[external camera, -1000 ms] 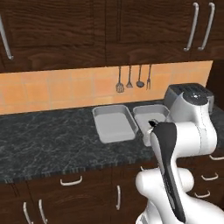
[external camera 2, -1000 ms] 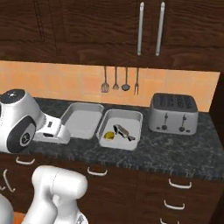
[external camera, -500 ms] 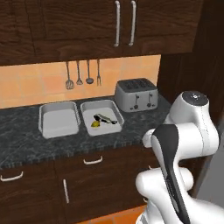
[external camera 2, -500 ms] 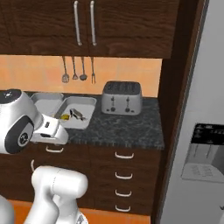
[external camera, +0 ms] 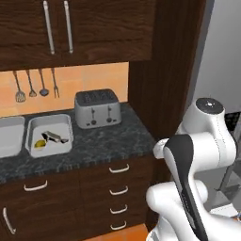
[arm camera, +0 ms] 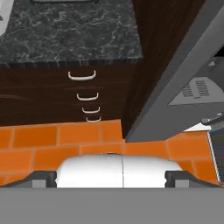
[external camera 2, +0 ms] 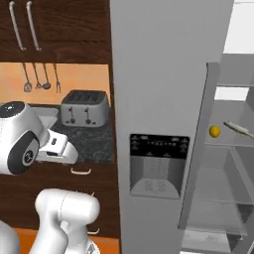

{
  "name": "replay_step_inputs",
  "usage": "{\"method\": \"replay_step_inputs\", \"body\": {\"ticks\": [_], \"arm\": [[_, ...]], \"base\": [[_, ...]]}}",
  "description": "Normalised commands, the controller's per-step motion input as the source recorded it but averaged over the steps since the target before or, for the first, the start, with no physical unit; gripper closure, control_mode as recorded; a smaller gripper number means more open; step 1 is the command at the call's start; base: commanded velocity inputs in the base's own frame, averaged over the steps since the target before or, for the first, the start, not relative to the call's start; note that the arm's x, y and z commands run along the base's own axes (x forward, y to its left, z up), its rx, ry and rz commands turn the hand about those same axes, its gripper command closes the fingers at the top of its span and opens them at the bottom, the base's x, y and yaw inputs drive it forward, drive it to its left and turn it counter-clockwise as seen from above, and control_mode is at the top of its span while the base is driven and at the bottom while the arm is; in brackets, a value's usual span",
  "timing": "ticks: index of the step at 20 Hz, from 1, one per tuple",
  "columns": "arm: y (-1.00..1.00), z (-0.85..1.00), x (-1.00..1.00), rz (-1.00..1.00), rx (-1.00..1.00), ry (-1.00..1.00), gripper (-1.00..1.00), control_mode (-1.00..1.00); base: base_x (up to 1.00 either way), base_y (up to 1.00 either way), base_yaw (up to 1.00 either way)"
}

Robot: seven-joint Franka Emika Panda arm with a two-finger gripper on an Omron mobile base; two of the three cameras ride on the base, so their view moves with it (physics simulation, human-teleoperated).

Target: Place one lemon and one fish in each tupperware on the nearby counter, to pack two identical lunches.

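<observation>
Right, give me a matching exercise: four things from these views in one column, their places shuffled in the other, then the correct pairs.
Things:
1. toaster
2. lemon
3. utensils
4. fish

Places:
A. hanging on the orange wall
B. in a tray with another lemon
C. on a shelf in the open fridge
D. on the counter, right of the tray

Pairs: 1-D, 2-C, 3-A, 4-B

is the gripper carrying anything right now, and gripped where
Nothing is held. In the hand view the gripper is open, its fingertips wide apart with the robot's own white body showing between them.
</observation>
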Motion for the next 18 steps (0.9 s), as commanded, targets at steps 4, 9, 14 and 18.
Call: {"method": "replay_step_inputs", "body": {"ticks": [4, 9, 14, 18], "arm": [[0.0, 0.0, 0.0, 0.0, 0.0, 0.0, -1.0, 1.0], [0.0, 0.0, 0.0, 0.0, 0.0, 0.0, -1.0, 1.0], [0.0, 0.0, 0.0, 0.0, 0.0, 0.0, -1.0, 1.0], [0.0, 0.0, 0.0, 0.0, 0.0, 0.0, -1.0, 1.0]], "base": [[0.0, -1.0, 0.0], [0.0, -1.0, 0.0], [0.0, -0.88, 0.0], [0.01, -0.39, 0.0]]}}
